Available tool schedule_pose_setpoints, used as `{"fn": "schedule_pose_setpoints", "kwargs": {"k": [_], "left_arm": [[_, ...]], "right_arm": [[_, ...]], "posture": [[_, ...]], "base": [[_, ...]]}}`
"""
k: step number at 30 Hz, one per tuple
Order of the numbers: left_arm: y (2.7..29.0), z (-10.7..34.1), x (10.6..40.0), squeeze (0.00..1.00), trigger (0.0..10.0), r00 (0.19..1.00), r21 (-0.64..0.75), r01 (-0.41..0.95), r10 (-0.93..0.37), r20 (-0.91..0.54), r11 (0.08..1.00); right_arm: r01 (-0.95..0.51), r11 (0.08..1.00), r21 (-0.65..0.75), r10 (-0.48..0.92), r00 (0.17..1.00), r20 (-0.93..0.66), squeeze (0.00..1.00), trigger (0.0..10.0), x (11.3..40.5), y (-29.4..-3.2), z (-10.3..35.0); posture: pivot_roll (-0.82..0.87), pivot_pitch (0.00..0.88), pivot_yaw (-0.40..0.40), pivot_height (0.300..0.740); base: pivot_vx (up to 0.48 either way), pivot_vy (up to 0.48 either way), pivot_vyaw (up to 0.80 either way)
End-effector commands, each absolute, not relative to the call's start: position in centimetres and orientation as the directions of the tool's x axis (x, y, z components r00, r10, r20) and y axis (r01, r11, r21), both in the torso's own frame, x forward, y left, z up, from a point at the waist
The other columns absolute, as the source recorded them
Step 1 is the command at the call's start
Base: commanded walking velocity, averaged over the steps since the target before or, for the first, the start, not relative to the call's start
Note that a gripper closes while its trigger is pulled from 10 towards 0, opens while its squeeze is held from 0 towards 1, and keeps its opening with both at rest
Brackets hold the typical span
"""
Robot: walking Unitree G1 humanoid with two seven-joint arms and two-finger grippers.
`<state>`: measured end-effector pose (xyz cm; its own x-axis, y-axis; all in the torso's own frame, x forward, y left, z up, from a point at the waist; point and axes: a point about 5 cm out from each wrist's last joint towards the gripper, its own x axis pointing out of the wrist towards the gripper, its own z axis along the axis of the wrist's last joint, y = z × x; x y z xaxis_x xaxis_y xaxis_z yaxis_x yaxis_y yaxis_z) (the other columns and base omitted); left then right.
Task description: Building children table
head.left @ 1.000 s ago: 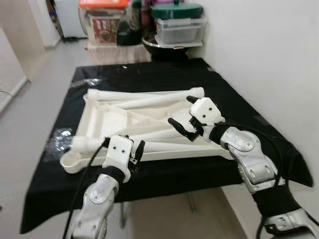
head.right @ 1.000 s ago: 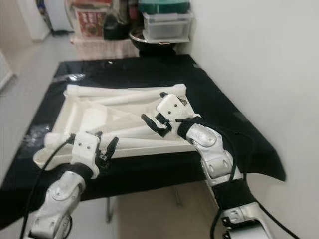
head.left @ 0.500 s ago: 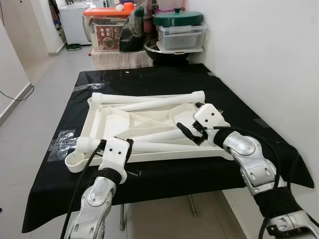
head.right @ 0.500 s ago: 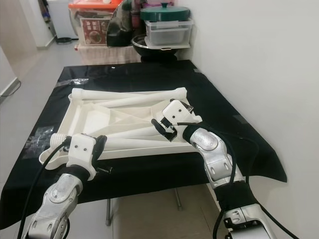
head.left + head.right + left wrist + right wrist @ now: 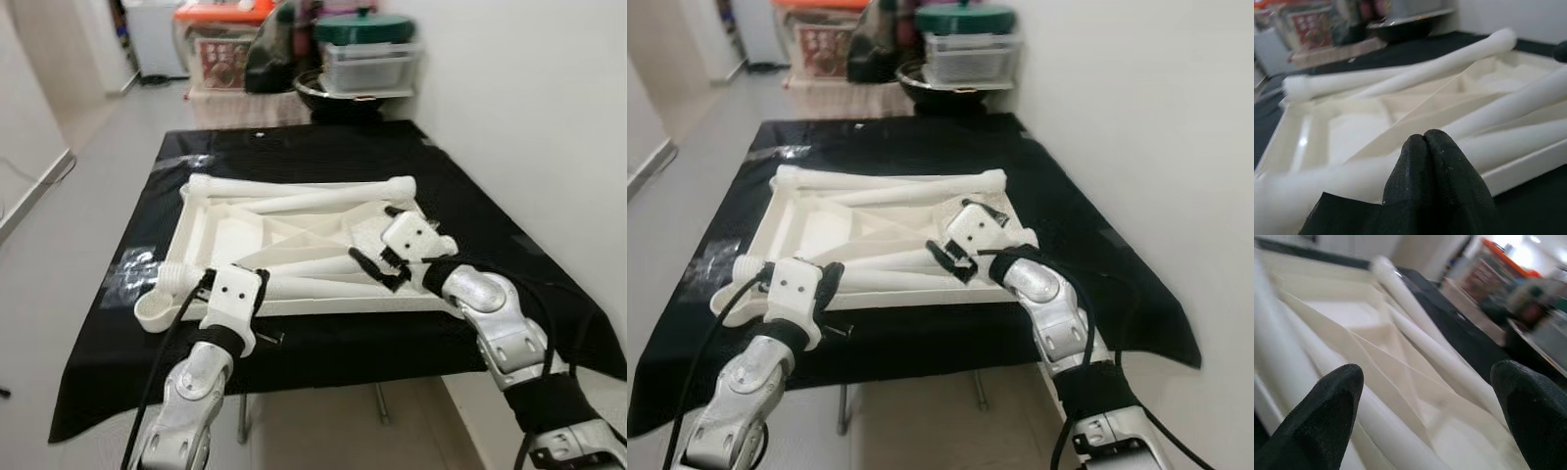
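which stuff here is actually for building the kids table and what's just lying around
For the job:
white tabletop, lying upside down
white legs laid in it
left tool, shut
right tool, open over the legs

Lying about:
green-lidded pot
clear container
orange-lidded box

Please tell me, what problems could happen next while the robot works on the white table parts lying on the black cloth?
1. The loose white legs lie unfixed in the upturned tabletop; a push from the open right end effector could roll them out.
2. The tabletop's near corner sits close to the black cloth edge, so pulling may slide it off.
3. The left end effector is shut and empty at a leg; it may nudge instead of gripping.
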<state>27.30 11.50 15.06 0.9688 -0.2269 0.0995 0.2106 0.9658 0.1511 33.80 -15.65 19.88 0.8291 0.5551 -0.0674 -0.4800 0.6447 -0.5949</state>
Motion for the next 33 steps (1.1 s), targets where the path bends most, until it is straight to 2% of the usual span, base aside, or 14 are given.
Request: {"fn": "schedule_pose_setpoints", "kwargs": {"k": [1,2,5,6,15,31,33], "left_arm": [[11.2,14.6,27.2,0.00,10.0,0.966,0.149,0.235,-0.248,0.071,0.960],[11.1,14.7,27.2,0.00,10.0,0.964,0.148,0.243,-0.256,0.072,0.959],[11.0,14.7,27.1,0.00,10.0,0.963,0.147,0.248,-0.260,0.074,0.958],[10.9,14.6,27.1,0.00,10.0,0.960,0.138,0.260,-0.272,0.069,0.955],[10.7,14.6,27.1,0.00,10.0,0.957,0.117,0.275,-0.283,0.063,0.954],[11.3,14.2,27.7,0.00,10.0,0.973,0.079,0.221,-0.226,0.056,0.972],[11.4,14.0,27.7,0.00,10.0,0.975,0.082,0.215,-0.219,0.042,0.973]], "right_arm": [[-0.515,0.644,-0.566,0.596,0.801,-0.050,0.00,10.0,33.4,-15.2,20.1],[-0.516,0.616,-0.595,0.589,0.803,-0.086,0.00,10.0,33.4,-15.4,19.8],[-0.512,0.611,-0.604,0.590,0.803,-0.084,0.00,10.0,33.3,-15.4,19.8],[-0.458,0.595,-0.660,0.536,0.838,-0.098,0.00,10.0,33.6,-15.5,19.5],[-0.484,0.578,-0.657,0.566,0.818,-0.105,0.00,10.0,33.4,-15.5,19.5],[-0.520,0.558,-0.647,0.596,0.794,-0.125,0.00,10.0,33.1,-14.8,19.1],[-0.523,0.561,-0.641,0.598,0.792,-0.123,0.00,10.0,33.0,-14.8,19.0]], "posture": [[-0.07,0.002,-0.019,0.740],[-0.07,0.005,-0.019,0.740],[-0.07,0.005,-0.018,0.740],[-0.08,0.007,-0.018,0.740],[-0.08,0.008,-0.022,0.740],[-0.08,0.000,-0.022,0.740],[-0.08,0.000,-0.022,0.740]], "base": [[0.000,0.000,0.00],[0.000,0.000,0.00],[0.000,-0.172,0.00],[0.000,-0.356,0.00],[0.000,-0.426,0.00],[0.000,0.000,0.00],[0.000,0.480,0.00]]}}
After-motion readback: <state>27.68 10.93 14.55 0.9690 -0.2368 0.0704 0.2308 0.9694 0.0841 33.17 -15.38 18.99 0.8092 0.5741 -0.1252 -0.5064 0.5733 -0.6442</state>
